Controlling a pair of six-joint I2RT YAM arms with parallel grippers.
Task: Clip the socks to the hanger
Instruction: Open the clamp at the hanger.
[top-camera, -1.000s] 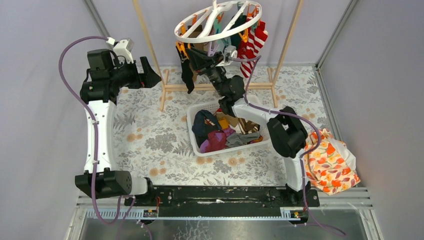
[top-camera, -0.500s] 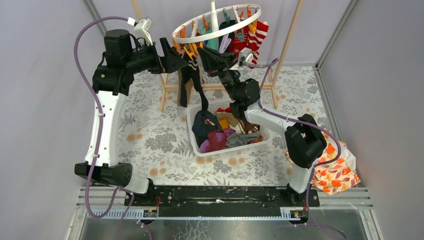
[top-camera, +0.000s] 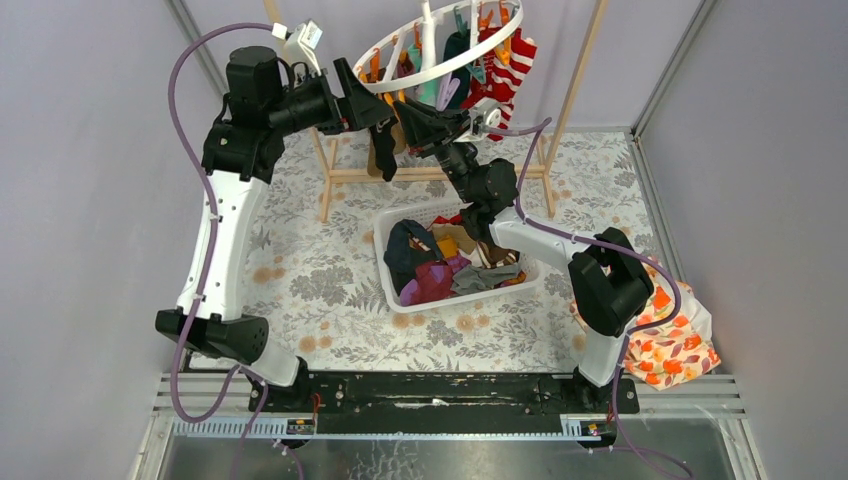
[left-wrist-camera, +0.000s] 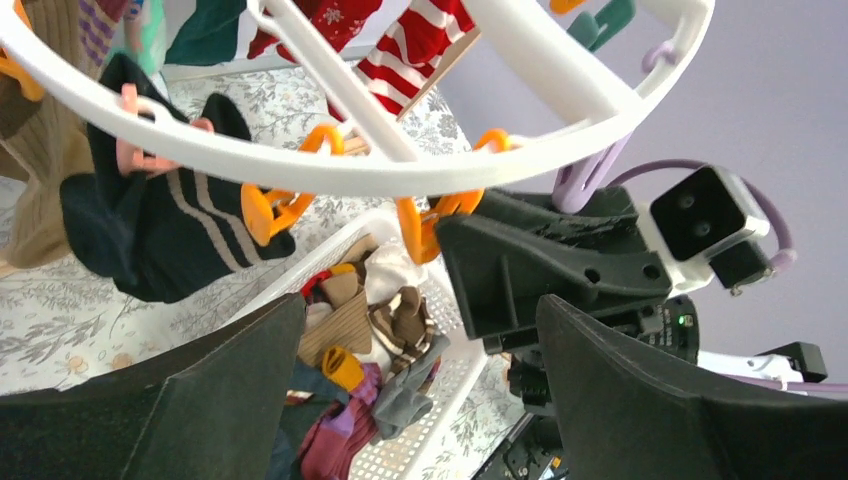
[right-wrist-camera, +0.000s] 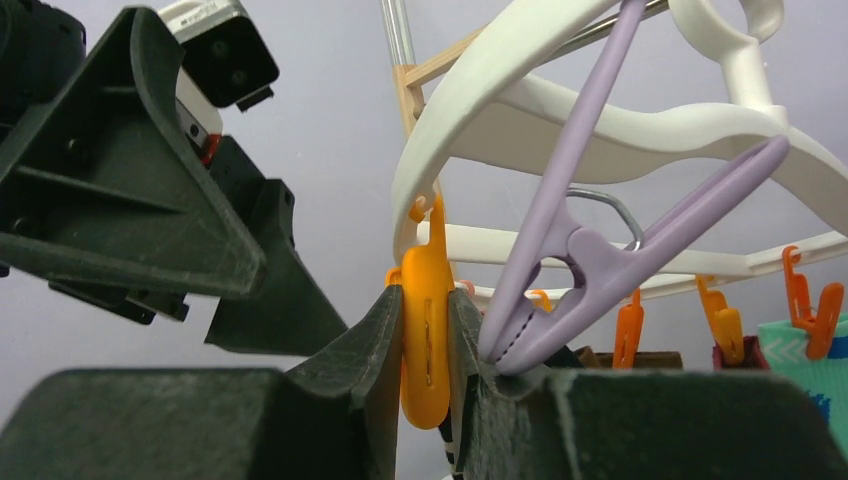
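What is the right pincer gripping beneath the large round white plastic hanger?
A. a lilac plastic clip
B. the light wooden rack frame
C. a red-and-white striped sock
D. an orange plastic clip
D: the right pincer has its black fingers pressed against both sides of the orange plastic clip, with the lilac plastic clip outside them.

- The right gripper (right-wrist-camera: 427, 300), on an orange clip (right-wrist-camera: 427, 350), and hanging socks (left-wrist-camera: 150, 230) crowd the hanger (left-wrist-camera: 350, 175)'s near-left rim.
- Table (top-camera: 300, 270) left of the basket (top-camera: 384, 262) lies open.
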